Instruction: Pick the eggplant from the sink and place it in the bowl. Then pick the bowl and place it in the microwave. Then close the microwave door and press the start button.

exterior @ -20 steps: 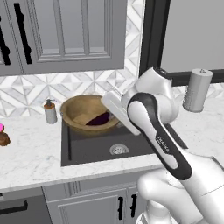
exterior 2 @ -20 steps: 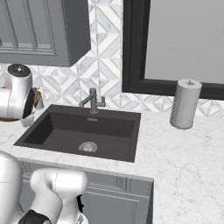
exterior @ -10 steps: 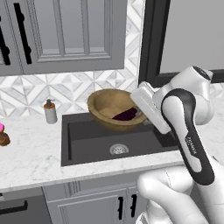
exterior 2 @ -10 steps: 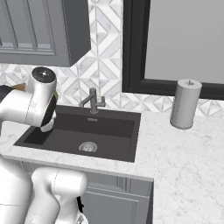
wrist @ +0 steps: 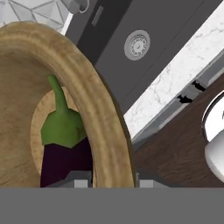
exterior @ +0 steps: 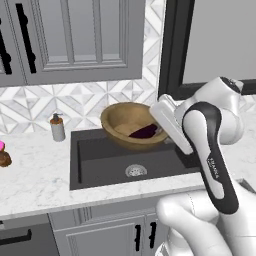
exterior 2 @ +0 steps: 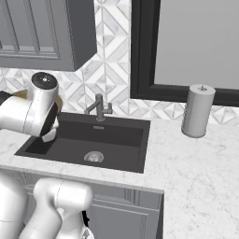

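Note:
The wooden bowl (exterior: 125,122) hangs tilted above the back of the dark sink (exterior: 110,161), clear of the counter. My gripper (exterior: 162,131) is shut on the bowl's right rim. The dark purple eggplant (exterior: 144,132) lies inside the bowl, close to the gripped side. In the hand view the bowl's thick rim (wrist: 101,124) runs up between my fingertips, where the gripper (wrist: 111,183) clamps it. The eggplant (wrist: 65,164), with its green stem cap, rests just inside the rim. The sink (wrist: 144,22) with its silver drain lies below.
A grey faucet (exterior 2: 99,108) stands behind the sink (exterior 2: 70,145). On the left counter is a small soap bottle (exterior: 58,128). A grey paper towel roll (exterior 2: 198,111) stands on the counter to the right. Upper cabinets hang above the left counter.
The arm has carried the bowl, eggplant inside, to the right and slightly up over the sink. Most of that move came early; the grip has stayed shut.

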Tool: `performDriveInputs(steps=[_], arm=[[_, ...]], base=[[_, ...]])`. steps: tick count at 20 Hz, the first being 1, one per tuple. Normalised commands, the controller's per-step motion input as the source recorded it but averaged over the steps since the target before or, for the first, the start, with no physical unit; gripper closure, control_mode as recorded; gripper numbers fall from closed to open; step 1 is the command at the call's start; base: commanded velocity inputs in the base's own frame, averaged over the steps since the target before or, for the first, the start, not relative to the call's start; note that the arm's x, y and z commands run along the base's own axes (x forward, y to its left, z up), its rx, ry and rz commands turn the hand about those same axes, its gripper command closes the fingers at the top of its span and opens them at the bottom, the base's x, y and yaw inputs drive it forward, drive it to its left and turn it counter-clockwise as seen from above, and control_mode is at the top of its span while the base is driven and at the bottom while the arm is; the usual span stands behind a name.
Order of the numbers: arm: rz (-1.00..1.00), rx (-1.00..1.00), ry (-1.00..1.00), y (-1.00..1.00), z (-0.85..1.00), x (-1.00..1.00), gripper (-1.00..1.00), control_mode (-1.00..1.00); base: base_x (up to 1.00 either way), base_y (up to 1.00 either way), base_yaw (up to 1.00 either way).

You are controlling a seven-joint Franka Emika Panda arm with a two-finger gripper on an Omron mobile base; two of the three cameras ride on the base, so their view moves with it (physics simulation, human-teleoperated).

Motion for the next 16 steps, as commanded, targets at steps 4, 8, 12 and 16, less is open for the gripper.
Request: performDriveInputs(steps=[4,8,12,16], arm=[[-0.1,0.0,-0.01,0.0,0.0,-0.13,1.0,1.0],[0.0,0.0,0.0,0.0,0.0,0.0,1.0,1.0],[0.0,0.0,0.0,0.0,0.0,0.0,1.0,1.0],[0.0,0.0,0.0,0.0,0.0,0.0,1.0,1.0]], base=[[-0.26,0.01,-0.19],[-0.54,0.17,-0.59],[-0.61,0.02,-0.7],[-0.43,0.04,-0.79]])
